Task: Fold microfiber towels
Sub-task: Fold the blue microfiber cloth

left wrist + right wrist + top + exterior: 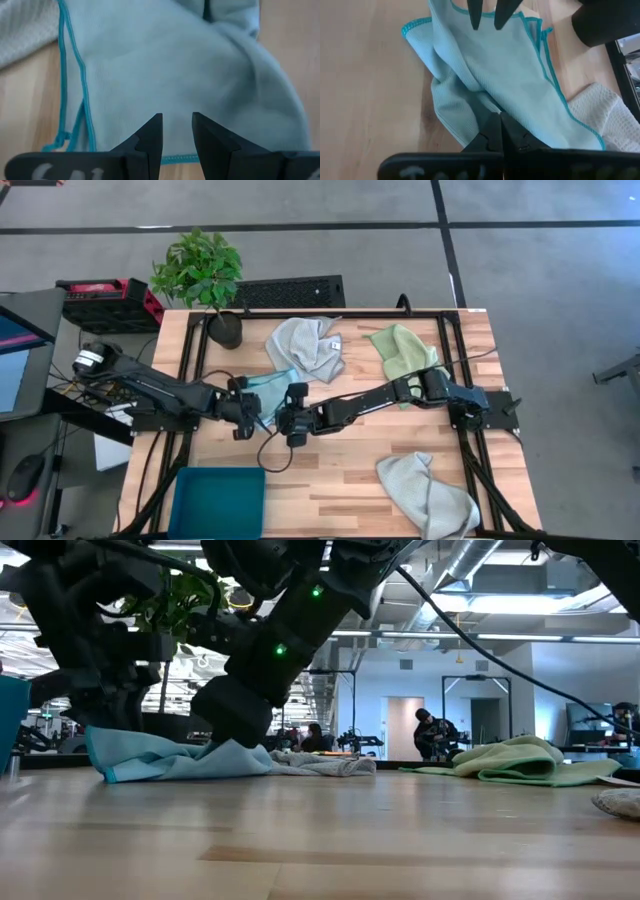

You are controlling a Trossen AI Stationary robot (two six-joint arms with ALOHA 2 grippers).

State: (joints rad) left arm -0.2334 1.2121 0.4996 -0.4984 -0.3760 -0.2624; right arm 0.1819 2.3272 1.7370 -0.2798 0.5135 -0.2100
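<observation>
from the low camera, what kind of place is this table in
Likely an open robotics lab or workshop: exposed ceiling ducts, people at workstations in the background, and a wooden table on a black frame standing on grey carpet with a potted plant.

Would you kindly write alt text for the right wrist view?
The right pincer is shut on a fold of the light blue towel lying on the wooden table. The left pincer hangs open over the towel's far edge, and a grey towel lies alongside.
</observation>
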